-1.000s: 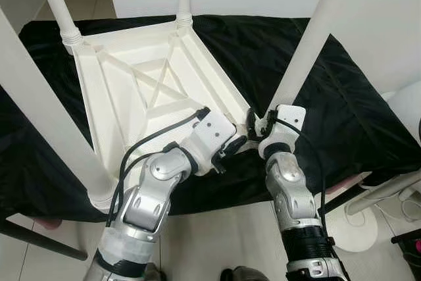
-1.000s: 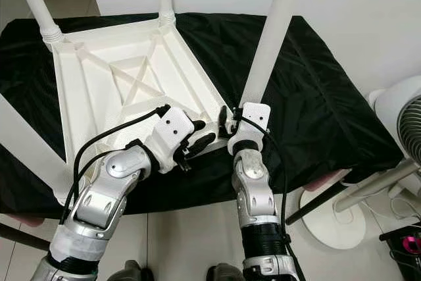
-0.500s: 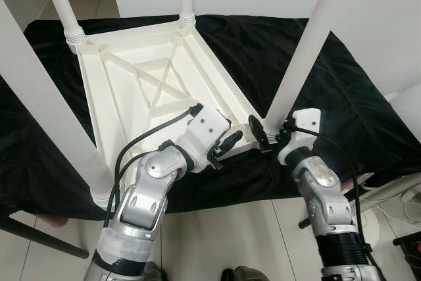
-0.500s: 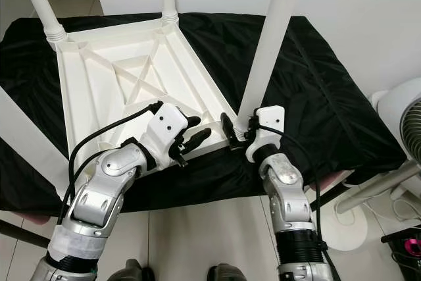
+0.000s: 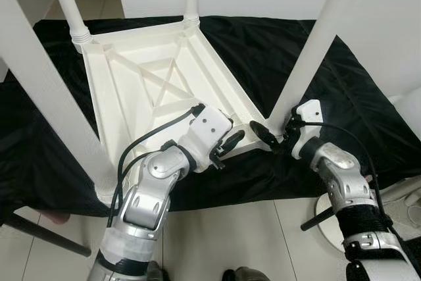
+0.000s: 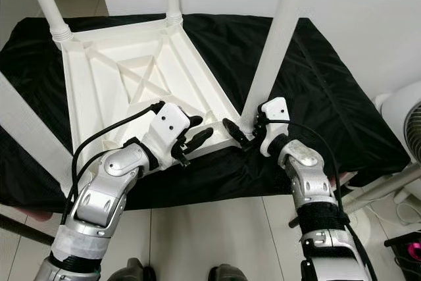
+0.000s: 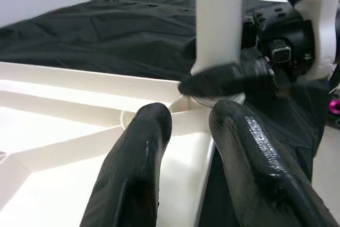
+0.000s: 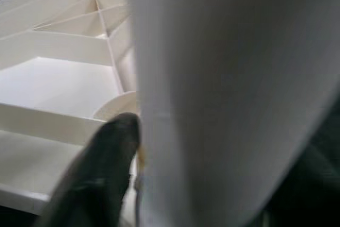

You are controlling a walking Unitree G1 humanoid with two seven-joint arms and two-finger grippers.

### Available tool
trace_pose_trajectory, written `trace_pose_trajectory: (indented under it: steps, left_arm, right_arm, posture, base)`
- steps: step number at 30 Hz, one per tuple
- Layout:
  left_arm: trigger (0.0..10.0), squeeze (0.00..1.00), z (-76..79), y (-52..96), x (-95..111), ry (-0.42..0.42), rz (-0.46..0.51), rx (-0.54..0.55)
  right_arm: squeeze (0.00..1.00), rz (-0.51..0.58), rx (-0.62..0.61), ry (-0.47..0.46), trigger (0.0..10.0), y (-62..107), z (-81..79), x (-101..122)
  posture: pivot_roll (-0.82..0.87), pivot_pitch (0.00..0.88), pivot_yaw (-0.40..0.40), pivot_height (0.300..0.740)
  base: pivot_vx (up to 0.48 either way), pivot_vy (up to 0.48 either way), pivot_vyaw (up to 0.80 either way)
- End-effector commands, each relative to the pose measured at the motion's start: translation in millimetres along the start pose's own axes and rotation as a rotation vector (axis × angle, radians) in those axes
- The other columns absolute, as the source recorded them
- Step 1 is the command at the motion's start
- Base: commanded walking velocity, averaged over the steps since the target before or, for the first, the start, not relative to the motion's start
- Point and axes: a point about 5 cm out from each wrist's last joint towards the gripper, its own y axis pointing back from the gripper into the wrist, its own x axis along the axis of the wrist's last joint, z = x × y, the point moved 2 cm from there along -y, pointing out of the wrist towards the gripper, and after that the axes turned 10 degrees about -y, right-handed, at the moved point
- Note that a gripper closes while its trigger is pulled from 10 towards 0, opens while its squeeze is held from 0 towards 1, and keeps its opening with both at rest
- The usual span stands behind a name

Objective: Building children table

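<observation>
I see the white table (image 5: 151, 77) lying upside down on a black cloth (image 5: 355, 97), its ribbed underside facing up and its legs standing upward at the corners. The cloth covers a low surface whose near edge runs just in front of the table's near rim, with pale tiled floor (image 5: 217, 235) below it.

My right gripper (image 6: 245, 137) is at the base of the near right leg (image 5: 309, 51), its black fingers set around the leg where it meets the corner socket; in the right wrist view one finger (image 8: 98, 174) lies against the leg, so I read it as clamped on that leg. My left gripper (image 5: 230, 144) hovers over the table's near rim just beside that same corner, its two fingers (image 7: 141, 152) spread apart with nothing between them, pointing toward the leg base.

The two grippers are close together at this corner, with little room between them. To the right of the leg the cloth lies bare up to its edge, and a white fan (image 6: 404, 113) stands beyond that edge.
</observation>
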Motion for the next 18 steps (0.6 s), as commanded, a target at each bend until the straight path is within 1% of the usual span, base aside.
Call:
trace_pose_trajectory:
  steps: [1,6,10,11,15,17,18]
  left_arm:
    - [10.0,0.0,0.3,-1.8,-3,0.031,-0.03,0.077]
    - [10.0,0.0,7.2,-3.4,-4,0.06,-0.039,0.056]
    - [10.0,0.0,8.4,-3.6,-3,0.044,-0.036,0.06]
    - [10.0,0.0,8.2,-3.7,-3,0.045,-0.036,0.064]
    - [10.0,0.0,7.5,-3.7,-3,0.043,-0.035,0.068]
    - [10.0,0.0,6.1,-3.4,-4,0.043,-0.038,0.073]
    - [10.0,0.0,6.1,-3.4,-4,0.043,-0.038,0.073]
  right_arm:
    - [0.0,-0.04,0.047,0.009,0.0,-3.9,-7.3,-9]
    - [0.0,-0.06,0.061,0.023,0.0,-4.6,-5.9,-13]
    - [0.0,-0.073,0.05,0.019,0.0,-1.4,-3.5,-18]
    - [0.0,-0.079,0.034,0.013,10.0,0.5,-1.9,-21]
    - [0.0,-0.079,0.011,0.002,10.0,2.0,-0.4,-23]
    - [0.0,-0.085,-0.077,-0.018,10.0,1.9,2.9,-28]
    - [0.0,-0.085,-0.077,-0.018,10.0,1.9,2.9,-28]
  posture:
    - [-0.08,0.03,-0.019,0.74]
    - [-0.08,0.027,-0.028,0.74]
    - [-0.07,0.022,-0.034,0.74]
    - [-0.07,0.022,-0.034,0.74]
    - [-0.08,0.022,-0.035,0.74]
    - [-0.08,0.026,-0.031,0.74]
    - [-0.08,0.026,-0.031,0.74]
  base:
    - [0.0,0.0,0.0]
    - [0.0,0.0,0.0]
    - [0.0,0.0,0.0]
    - [0.0,0.0,0.0]
    - [0.0,0.0,0.0]
    - [0.0,0.0,0.0]
    - [0.0,0.0,0.0]
